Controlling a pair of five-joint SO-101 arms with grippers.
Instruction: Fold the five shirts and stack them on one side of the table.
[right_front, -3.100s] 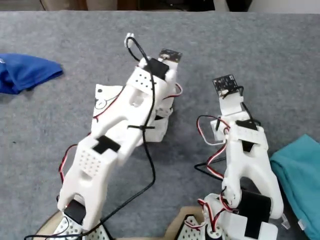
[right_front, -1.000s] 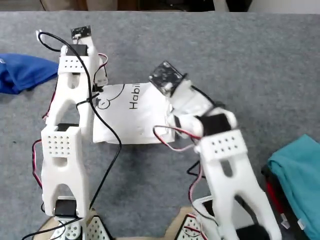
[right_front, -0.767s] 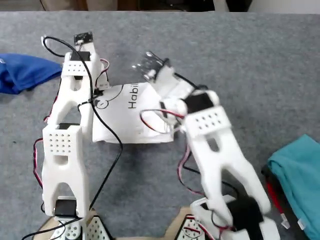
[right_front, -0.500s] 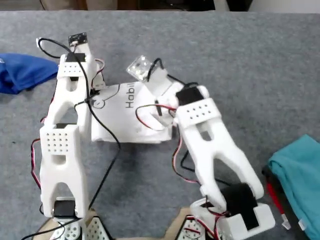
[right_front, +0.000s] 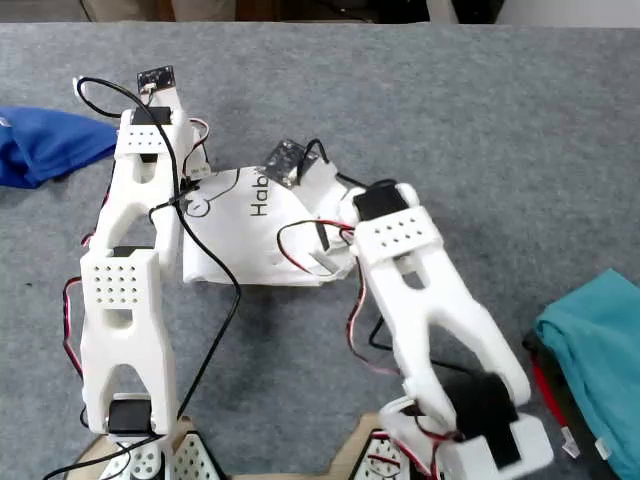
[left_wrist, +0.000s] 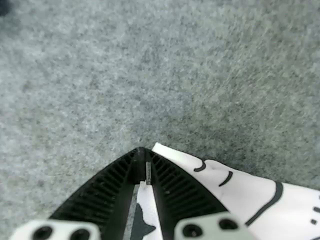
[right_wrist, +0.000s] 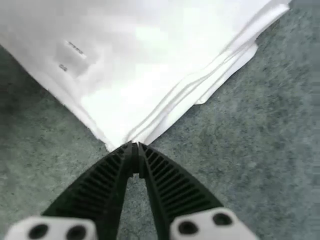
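Note:
A white shirt (right_front: 245, 250) with black print lies partly folded on the grey table, in the middle of the high view. My left gripper (right_front: 192, 178) sits at its far left corner; in the left wrist view the left gripper (left_wrist: 145, 156) is shut on that corner of the white shirt (left_wrist: 240, 195). My right gripper (right_front: 292, 172) hangs over the shirt's right side. The right wrist view has the right gripper (right_wrist: 134, 148) shut on a layered corner of the white shirt (right_wrist: 150, 65). A blue shirt (right_front: 50, 140) lies crumpled at the far left, a teal shirt (right_front: 595, 340) at the right edge.
Bare grey table (right_front: 500, 120) stretches across the far side and the right of the white shirt. The arms' bases (right_front: 380, 455) and loose cables stand at the near edge.
My right arm has swung left across the white shirt and now hides part of the print. The left arm has moved left and down to the far left corner.

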